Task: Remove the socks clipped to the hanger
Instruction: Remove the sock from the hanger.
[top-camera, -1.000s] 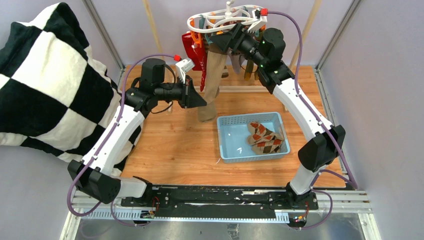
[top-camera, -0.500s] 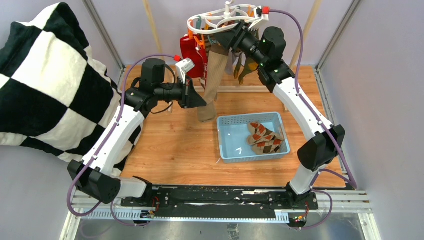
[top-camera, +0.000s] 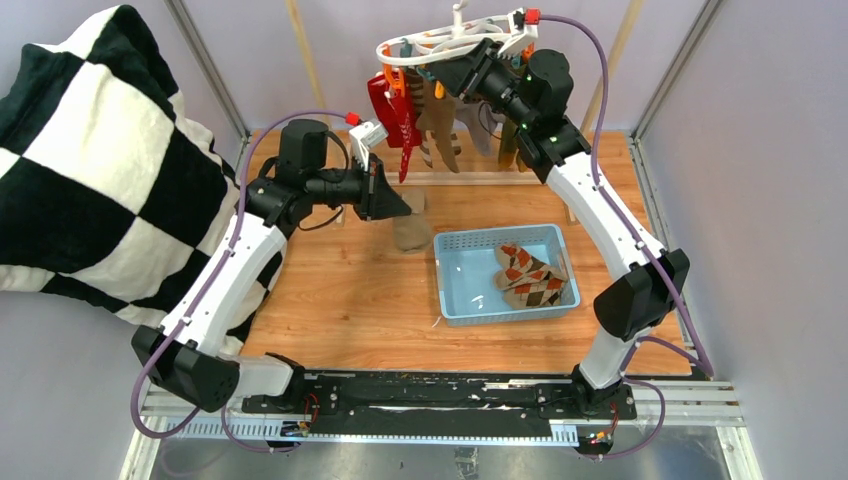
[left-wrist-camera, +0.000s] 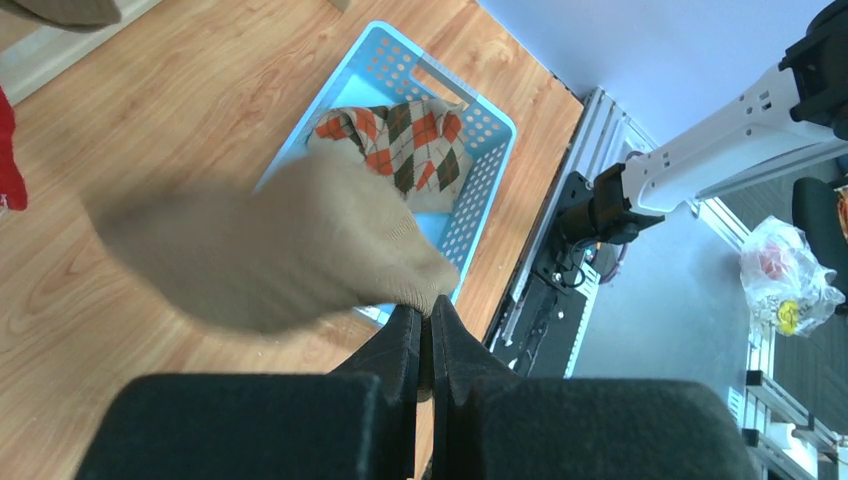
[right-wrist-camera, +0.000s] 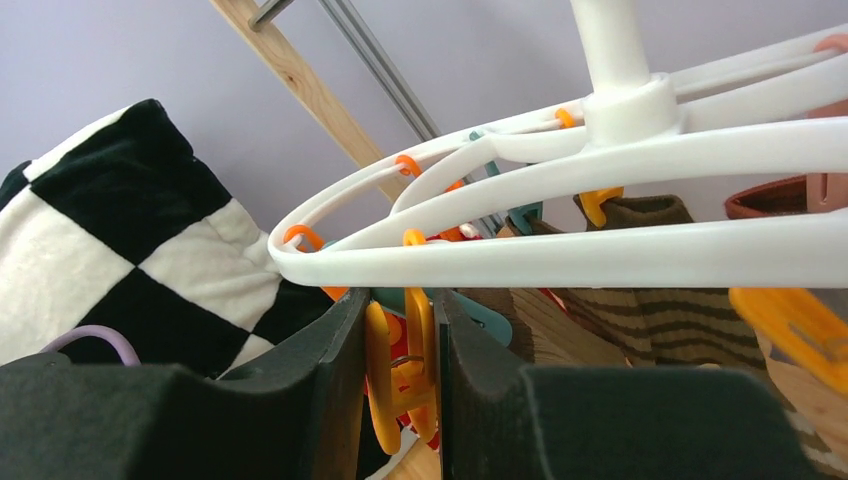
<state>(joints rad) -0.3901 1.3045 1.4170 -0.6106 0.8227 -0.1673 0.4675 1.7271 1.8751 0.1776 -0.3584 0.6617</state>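
Observation:
My left gripper (top-camera: 400, 206) is shut on a taupe-brown sock (top-camera: 412, 232), which hangs free of the hanger just left of the basket. In the left wrist view the sock (left-wrist-camera: 270, 250) is blurred above the gripper (left-wrist-camera: 425, 318). The white oval hanger (top-camera: 440, 45) hangs at the back, with a red sock (top-camera: 393, 108), striped brown socks (top-camera: 440, 130) and an olive sock (top-camera: 508, 140) clipped to it. My right gripper (top-camera: 452, 72) is shut on an orange clothespin (right-wrist-camera: 400, 370) under the hanger's ring (right-wrist-camera: 600, 255).
A blue basket (top-camera: 495, 236) on the wooden table holds argyle socks (top-camera: 530, 275), which also show in the left wrist view (left-wrist-camera: 400, 140). A black-and-white checkered blanket (top-camera: 90, 160) fills the left side. A wooden rack post (top-camera: 305, 55) stands behind the hanger.
The taupe sock has come off its clip and dropped; it now hangs only from my left gripper. The hanger and its other socks have swung. The right gripper stays at the clothespin.

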